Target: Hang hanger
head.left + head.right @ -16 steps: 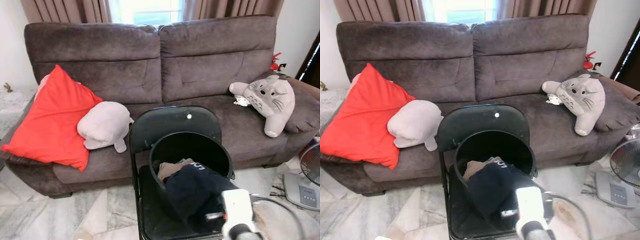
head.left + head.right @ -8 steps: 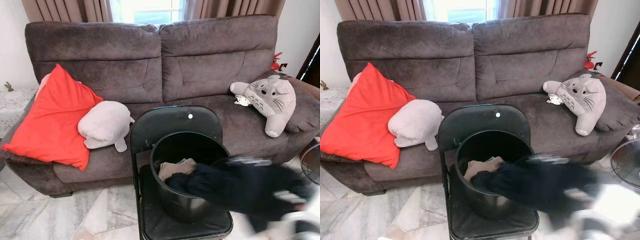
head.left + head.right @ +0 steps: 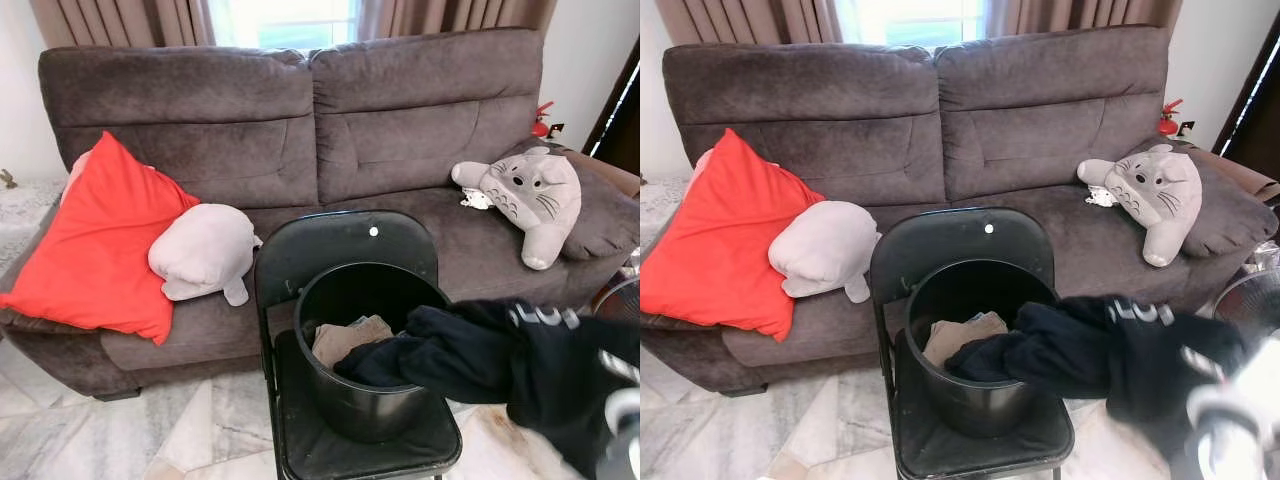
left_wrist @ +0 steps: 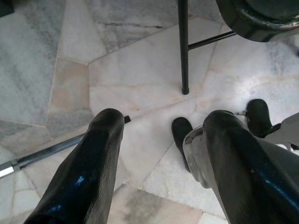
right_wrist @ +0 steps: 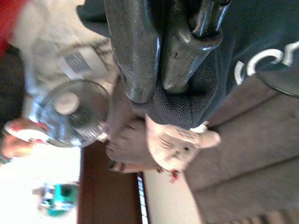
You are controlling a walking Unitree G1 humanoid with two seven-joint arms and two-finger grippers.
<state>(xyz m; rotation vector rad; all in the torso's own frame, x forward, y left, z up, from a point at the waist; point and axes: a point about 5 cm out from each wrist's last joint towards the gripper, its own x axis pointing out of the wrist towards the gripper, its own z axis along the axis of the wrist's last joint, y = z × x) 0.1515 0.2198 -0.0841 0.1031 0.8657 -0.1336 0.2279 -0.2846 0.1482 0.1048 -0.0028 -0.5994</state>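
Right gripper (image 5: 159, 60) pinching the dark garment (image 3: 480, 350), half out of the black bucket (image 3: 365, 400) on the folding chair (image 3: 345, 250).

I see the fingers (image 5: 133, 51) clamped narrow on a fold of the fabric; one end trails inside the bucket next to a tan cloth (image 3: 345, 338), the rest is stretched toward my right; no hanger visible anywhere, so I can't place it; garment looks soft, limp, light, will sag and swing, may drag on the rim; I'd judge collar or shoulder the better hold for hanging; left gripper (image 4: 159, 140) idle, fingers spread wide over the marble floor (image 4: 140, 70); sofa (image 3: 300, 120), red cushion (image 3: 100, 240), plush toy (image 3: 525, 195) behind.
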